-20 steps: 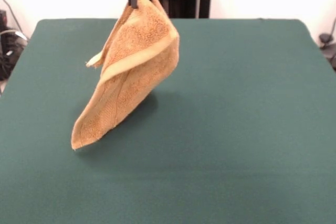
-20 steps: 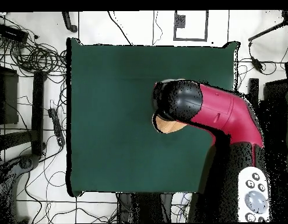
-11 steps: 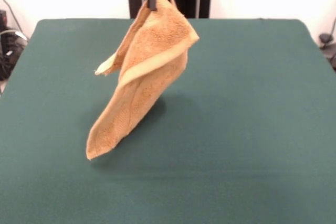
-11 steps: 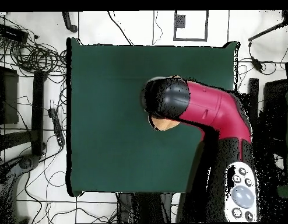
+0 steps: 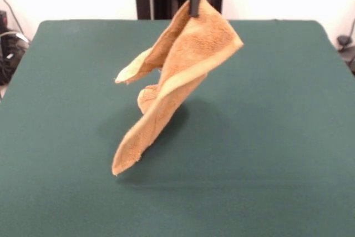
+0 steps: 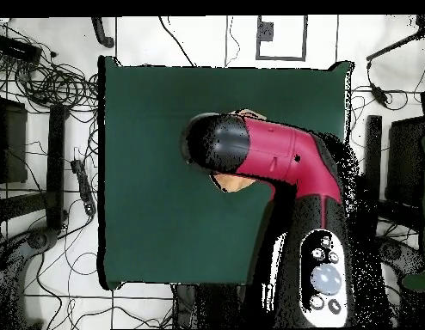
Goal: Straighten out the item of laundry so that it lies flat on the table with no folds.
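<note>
Pincer [image 5: 195, 5] clamped on one top corner of the golden-orange towel [image 5: 177, 81], holding it up over the middle of the green table [image 5: 288, 137]. The cloth hangs twisted and doubled on itself, its lowest corner at or just above the felt toward the near edge; whether it touches, I cannot tell. From above, the red arm [image 6: 267, 155] hides nearly all of it. This looks like the lift-and-drag step; next it likely needs lowering while drawing the held corner away, so the folds open out.

front – faces table [image 5: 266, 137] | overhead – straight down, same table
</note>
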